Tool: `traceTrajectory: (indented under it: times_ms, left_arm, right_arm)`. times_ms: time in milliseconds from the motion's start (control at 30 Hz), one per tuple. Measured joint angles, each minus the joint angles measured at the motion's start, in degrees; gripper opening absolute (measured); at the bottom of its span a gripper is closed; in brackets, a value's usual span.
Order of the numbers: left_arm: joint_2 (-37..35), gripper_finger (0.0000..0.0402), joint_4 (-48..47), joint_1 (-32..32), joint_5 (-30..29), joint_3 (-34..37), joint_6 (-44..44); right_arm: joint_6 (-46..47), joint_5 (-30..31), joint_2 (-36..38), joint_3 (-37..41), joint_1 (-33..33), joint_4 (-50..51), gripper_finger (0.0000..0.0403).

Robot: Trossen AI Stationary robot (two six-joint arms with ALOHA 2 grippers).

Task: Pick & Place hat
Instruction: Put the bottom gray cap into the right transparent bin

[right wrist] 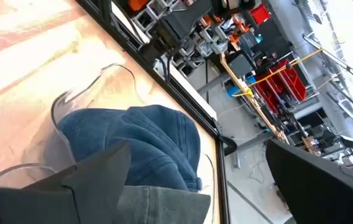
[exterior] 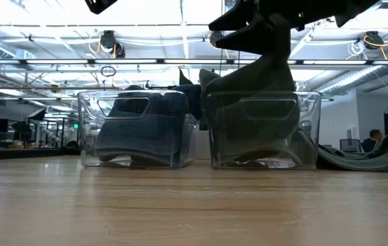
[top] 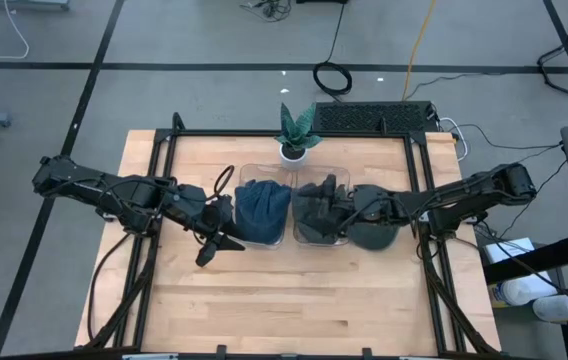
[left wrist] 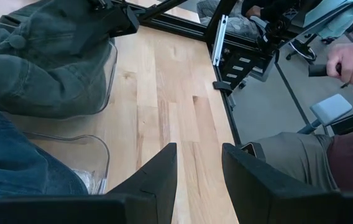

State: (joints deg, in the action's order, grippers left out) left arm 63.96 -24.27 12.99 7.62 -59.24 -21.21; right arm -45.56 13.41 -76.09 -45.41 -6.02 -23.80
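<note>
Two clear bins stand side by side mid-table. The left bin (top: 254,169) holds a blue denim hat (top: 264,210), also visible in the right wrist view (right wrist: 139,140). In the right bin (exterior: 305,130) sits a dark grey hat (exterior: 262,75), whose top sticks up above the rim. My right gripper (top: 326,205) hangs open over this grey hat (right wrist: 164,205), its fingers spread wide. My left gripper (left wrist: 198,149) is open and holds nothing. It stands above the bare table near the left bin's near left corner (top: 219,245). My right gripper stands open over the top of the grey hat (right wrist: 158,202). I cannot tell whether its fingers touch the cloth.
Another dark grey hat (top: 374,235) lies on the table right of the right bin. A small potted plant (top: 297,135) stands at the far edge. Black frame rails (top: 419,180) border the table. A person's hand (left wrist: 350,62) shows beyond the table's edge.
</note>
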Motion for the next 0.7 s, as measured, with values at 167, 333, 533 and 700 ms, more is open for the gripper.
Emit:
traceTrajectory:
  times_ms: [167, 333, 533, 700]
  left_arm:
    - [0.0, 0.0131, 0.0, 0.0, 0.0, 0.0, 0.0]
    - [0.0, 0.0131, 0.0, 0.0, 0.0, 0.0, 0.0]
    - [0.0, 0.0131, 0.0, 0.0, 0.0, 0.0, 0.0]
    - [0.0, 0.0131, 0.0, 0.0, 0.0, 0.0, 0.0]
  right_arm:
    - [-1.0, 0.0, 0.0, 0.0, 0.2, -0.2, 0.0361]
    - [-3.7, 2.2, 0.0, 0.0, 0.2, 0.5, 0.0361]
    - [-4.2, 7.4, 0.0, 0.0, 0.2, 1.0, 0.0315]
    - [-3.1, 7.3, 0.0, 0.0, 0.2, 3.7, 0.0186]
